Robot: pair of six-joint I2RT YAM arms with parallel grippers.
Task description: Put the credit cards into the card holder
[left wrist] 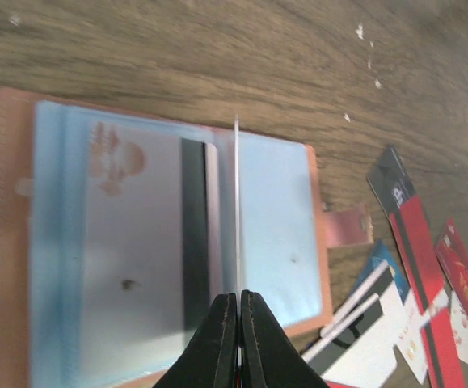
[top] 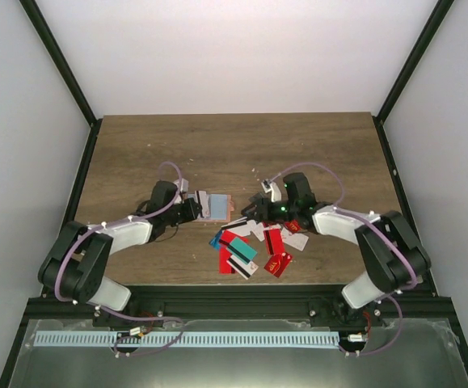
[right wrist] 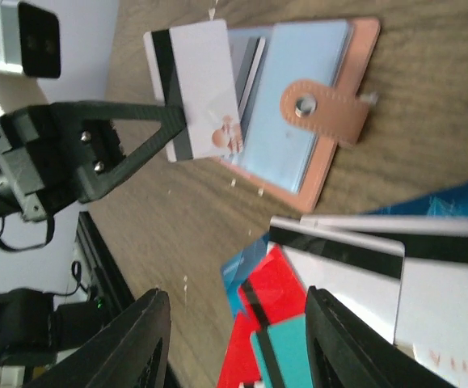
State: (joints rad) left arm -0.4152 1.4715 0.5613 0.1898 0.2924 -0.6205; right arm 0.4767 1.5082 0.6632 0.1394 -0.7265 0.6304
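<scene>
Card holder [top: 215, 205] on table [top: 234, 153], left of credit cards [top: 254, 246]

Bench [top: 234, 149]: dark wood-grain top, marked with a few white specks [left wrist: 361, 32].
On it: card holder [top: 216, 205], salmon-brown, lying open and flat, pale blue sleeves up, snap tab out at one side.
Just beside it: credit cards [top: 254, 246], a loose overlapping heap of red, white, blue and teal, some black-striped.
</scene>
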